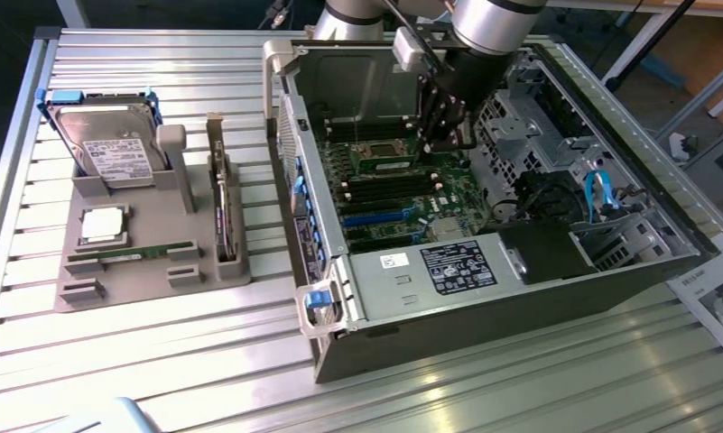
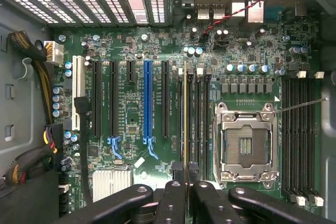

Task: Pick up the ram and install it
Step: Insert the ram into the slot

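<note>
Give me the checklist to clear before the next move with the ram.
1. Grip on the ram: ok, the strip runs edge-on between the fingers of the gripper.
2. ram parallel to the memory slots: ok.
3. ram centred over a single slot: cannot tell.
4. Slot latches open: cannot tell.
5. Cable bundle clear of the memory slots: ok, it lies at the board's edge, beyond the expansion slots.
6. Processor socket untouched: ok, it sits beside the gripper, apart from it.
</note>
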Motion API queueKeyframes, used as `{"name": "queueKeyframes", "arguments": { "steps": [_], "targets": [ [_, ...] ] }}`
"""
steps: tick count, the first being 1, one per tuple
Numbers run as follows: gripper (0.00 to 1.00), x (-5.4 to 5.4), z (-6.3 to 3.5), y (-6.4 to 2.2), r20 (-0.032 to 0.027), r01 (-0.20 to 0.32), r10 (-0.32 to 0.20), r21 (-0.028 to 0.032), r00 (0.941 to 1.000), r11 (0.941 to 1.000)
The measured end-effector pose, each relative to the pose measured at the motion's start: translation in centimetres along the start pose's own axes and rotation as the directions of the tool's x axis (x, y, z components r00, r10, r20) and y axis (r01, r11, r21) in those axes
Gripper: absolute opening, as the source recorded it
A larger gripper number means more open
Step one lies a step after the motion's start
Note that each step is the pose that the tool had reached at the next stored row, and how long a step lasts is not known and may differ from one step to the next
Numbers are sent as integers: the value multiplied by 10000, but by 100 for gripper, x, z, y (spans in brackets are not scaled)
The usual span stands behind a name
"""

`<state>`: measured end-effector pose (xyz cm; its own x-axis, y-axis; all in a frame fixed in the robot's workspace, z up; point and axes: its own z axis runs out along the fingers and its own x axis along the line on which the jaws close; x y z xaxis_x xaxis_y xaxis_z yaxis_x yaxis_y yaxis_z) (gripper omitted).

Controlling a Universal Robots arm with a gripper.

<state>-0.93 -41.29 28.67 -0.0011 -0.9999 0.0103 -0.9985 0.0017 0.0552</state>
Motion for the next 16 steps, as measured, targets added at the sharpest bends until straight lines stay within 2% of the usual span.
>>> {"name": "queueKeyframes", "arguments": {
  "steps": [9,16],
  "targets": [
    [12,-2,217,-12,0,1,-1,1,10000,10000],
    [12,-3,308,-17,-2,-1,1,5,10000,10000]
  ]
}}
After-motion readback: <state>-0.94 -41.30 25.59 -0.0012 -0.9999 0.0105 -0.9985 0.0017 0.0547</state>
